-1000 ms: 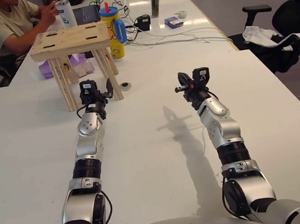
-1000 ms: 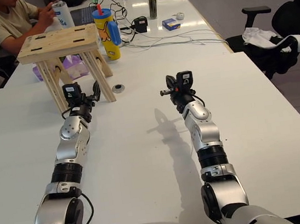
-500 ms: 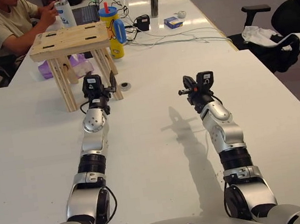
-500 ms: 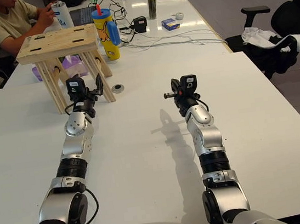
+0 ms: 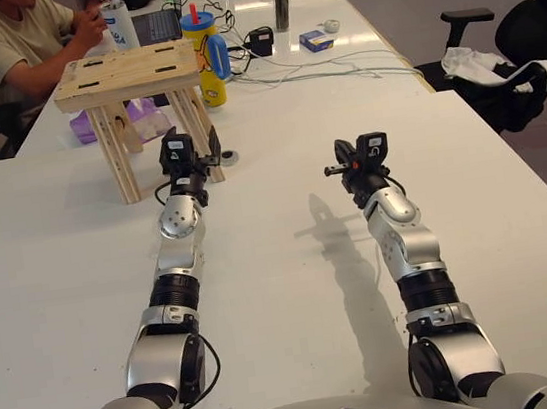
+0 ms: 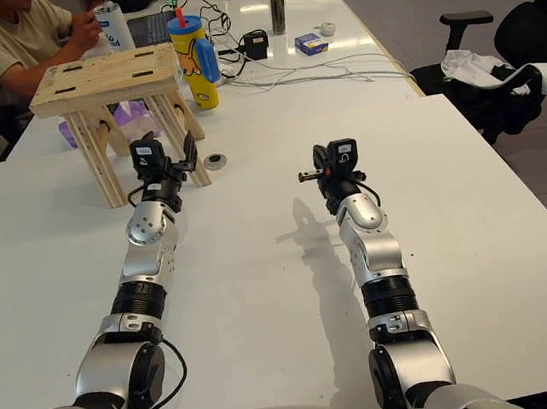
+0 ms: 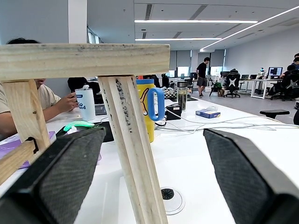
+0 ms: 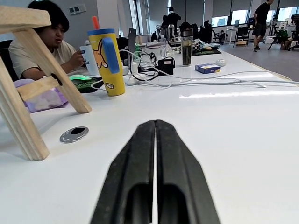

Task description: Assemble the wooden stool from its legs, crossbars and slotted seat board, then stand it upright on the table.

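– Left gripper, head views first: what's it doing?
– Jaws spread wide and holding nothing, right up against the near right leg of the pale wooden stool with slotted seat board. The stool looks fully assembled and stands upright on the far left part of the white table. So I'd judge the task basically done, and this is a last steadying or check. Right gripper hovers mid-table, well apart from the stool (kept out of the way, I'd guess).
– Left wrist view?
– The leg stands between the two black pads, nearer one pad, and I can't see contact with either. Round grey cable grommet sits in the tabletop just beyond the leg. Yellow tumbler with blue handle is further back.
– Right wrist view?
– Fingers pressed flat together with nothing between them, pointing across bare table. The stool's legs are off to one side.
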You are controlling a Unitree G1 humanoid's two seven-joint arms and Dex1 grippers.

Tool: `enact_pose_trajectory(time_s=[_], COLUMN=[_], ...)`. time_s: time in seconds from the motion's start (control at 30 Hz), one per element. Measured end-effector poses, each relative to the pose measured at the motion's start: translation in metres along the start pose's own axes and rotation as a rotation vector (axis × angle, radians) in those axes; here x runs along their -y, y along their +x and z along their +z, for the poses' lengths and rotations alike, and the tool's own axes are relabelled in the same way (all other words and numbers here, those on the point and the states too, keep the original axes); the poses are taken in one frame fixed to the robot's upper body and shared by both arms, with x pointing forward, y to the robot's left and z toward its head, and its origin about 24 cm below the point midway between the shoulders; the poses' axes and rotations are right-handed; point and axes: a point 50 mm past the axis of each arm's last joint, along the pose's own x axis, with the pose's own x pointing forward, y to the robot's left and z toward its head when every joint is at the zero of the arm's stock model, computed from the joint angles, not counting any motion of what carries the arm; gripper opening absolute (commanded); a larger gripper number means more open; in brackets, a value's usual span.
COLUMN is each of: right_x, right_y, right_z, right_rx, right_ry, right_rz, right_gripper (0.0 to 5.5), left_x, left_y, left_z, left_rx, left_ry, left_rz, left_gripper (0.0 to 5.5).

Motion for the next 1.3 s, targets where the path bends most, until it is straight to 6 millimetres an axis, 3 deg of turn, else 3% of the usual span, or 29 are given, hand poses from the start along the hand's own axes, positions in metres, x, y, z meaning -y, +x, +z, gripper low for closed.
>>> enact_pose_trajectory(time_s=[0.17,0.3,0.47,0.73,1.0,1.17,1.3], right_x=[-0.002,-0.01,-0.015,-0.023,-0.026,-0.029,-0.032], right_y=[0.003,0.012,0.014,0.015,0.015,0.016,0.018], right_z=[-0.008,0.0,-0.003,-0.01,-0.014,-0.016,-0.014], right_rx=[-0.036,-0.015,-0.029,-0.054,-0.062,-0.068,-0.065], right_ry=[0.005,-0.003,0.004,0.011,0.023,0.025,0.024], right_rz=[0.019,0.066,0.088,0.117,0.123,0.131,0.143], right_gripper=[0.0,0.0,0.0,0.0,0.0,0.0,0.0], left_x=[-0.006,-0.022,-0.044,-0.076,-0.082,-0.081,-0.081], left_y=[0.0,-0.001,0.0,0.027,0.024,0.033,0.033], left_z=[0.002,0.002,-0.005,0.027,0.017,0.033,0.034], left_rx=[0.011,0.012,-0.042,0.01,-0.037,0.018,0.024], left_ry=[0.072,0.124,0.168,0.233,0.239,0.238,0.233], left_rz=[0.05,0.121,0.186,0.243,0.245,0.224,0.224], left_gripper=[3.9,3.9,3.9,3.9,3.9,3.9,3.9])
